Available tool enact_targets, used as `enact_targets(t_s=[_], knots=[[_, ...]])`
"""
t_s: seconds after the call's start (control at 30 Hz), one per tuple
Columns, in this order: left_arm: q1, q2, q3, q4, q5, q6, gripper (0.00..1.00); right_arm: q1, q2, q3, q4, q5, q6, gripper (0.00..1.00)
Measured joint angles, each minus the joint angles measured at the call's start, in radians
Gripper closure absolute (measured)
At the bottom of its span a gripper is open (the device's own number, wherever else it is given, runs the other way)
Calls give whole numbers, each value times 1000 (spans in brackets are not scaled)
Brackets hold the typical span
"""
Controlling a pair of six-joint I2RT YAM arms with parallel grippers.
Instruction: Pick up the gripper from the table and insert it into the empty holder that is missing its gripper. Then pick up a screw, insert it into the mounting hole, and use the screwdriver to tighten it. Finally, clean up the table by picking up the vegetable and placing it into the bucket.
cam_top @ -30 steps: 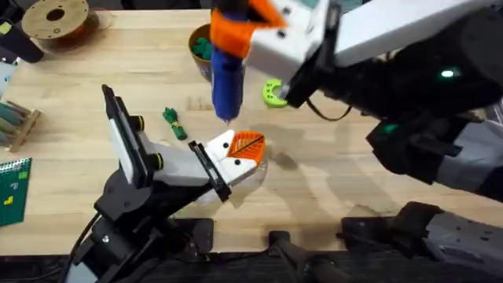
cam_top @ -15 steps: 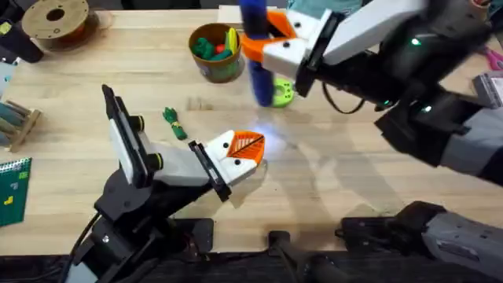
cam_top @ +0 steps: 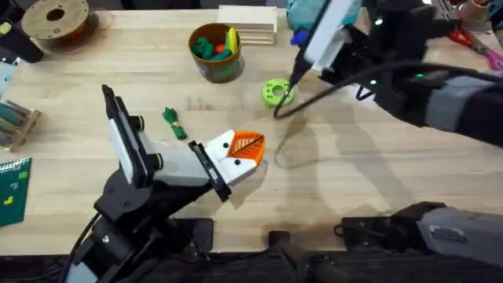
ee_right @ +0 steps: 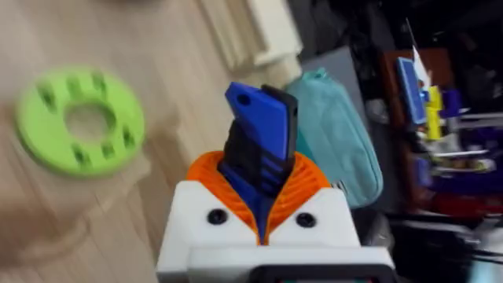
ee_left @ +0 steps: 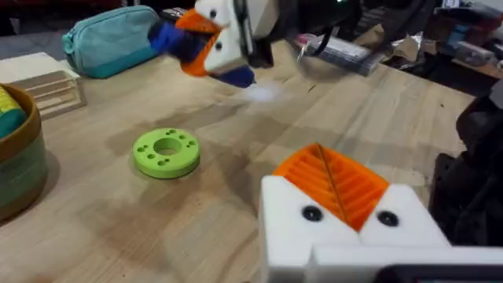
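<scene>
My left gripper (cam_top: 240, 152) rests shut near the table's front. Its two white holder blocks (ee_left: 346, 228) both carry orange ribbed fins pressed together, each with a dark screw (ee_left: 312, 213) in it. My right gripper (ee_right: 259, 185) hangs above the back right of the table, shut on the blue screwdriver (ee_right: 259, 134), which shows as a blue tip (cam_top: 297, 37) from overhead. The small green vegetable (cam_top: 174, 123) lies on the wood left of my left gripper. The olive bucket (cam_top: 214, 67) stands at the back with toy food in it.
A bright green ring disc (cam_top: 276, 92) lies between the bucket and my right arm. A teal pouch (ee_left: 110, 39) and a stack of wooden boards (cam_top: 247, 20) sit at the back edge. A filament spool (cam_top: 55, 20) and a green spiral notebook (cam_top: 12, 185) are at the left.
My right gripper has lowered the screwdriver and swung it to the right. The left arm has stayed still.
</scene>
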Motion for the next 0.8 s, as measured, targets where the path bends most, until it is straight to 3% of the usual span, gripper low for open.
enact_targets(t_s=[0.13,0.3,0.8], knots=[[0,0,0,0,0,0,997,-1,122,3,2,99,-229,971],[0,0,0,0,0,0,997,-1,245,3,-40,150,-369,971],[0,0,0,0,0,0,997,0,238,66,-258,181,-417,941]])
